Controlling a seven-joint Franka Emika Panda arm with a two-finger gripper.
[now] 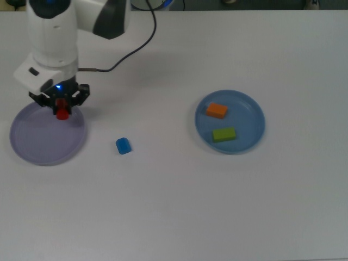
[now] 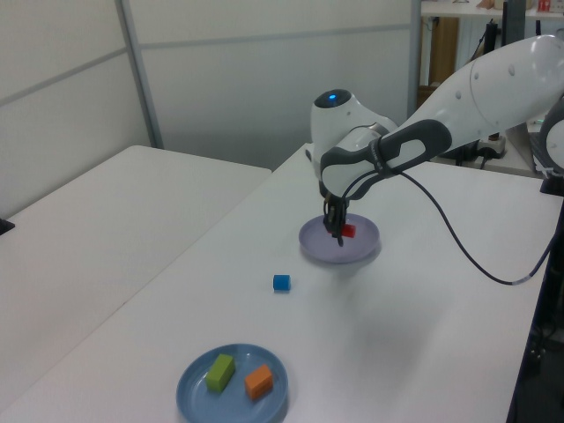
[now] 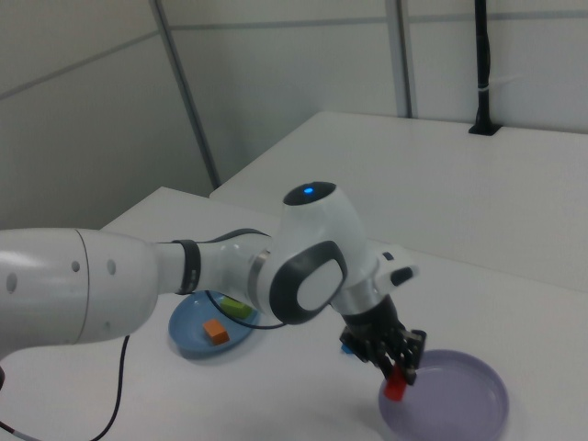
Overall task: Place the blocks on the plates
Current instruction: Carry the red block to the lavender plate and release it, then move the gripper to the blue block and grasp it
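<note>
My gripper (image 1: 61, 107) (image 2: 337, 230) (image 3: 398, 376) is shut on the red block (image 1: 62, 112) (image 2: 347, 232) (image 3: 395, 390) and holds it in the air over the lavender plate (image 1: 38, 141) (image 2: 363, 250) (image 3: 469, 404), above its upper right part in the top view. The blue block (image 1: 123, 145) (image 2: 281, 283) lies on the table between the two plates. On the blue plate (image 1: 250, 133) (image 2: 194, 392) (image 3: 184, 335) rest the orange block (image 1: 217, 110) (image 2: 259, 382) (image 3: 216, 332) and the green block (image 1: 224, 134) (image 2: 219, 371) (image 3: 236, 309).
The arm's black cable (image 1: 136, 46) (image 2: 449, 251) trails over the table behind the gripper. A second white table (image 2: 79, 229) stands beside this one in the left view. The arm's body (image 3: 138, 285) reaches across the right view's left.
</note>
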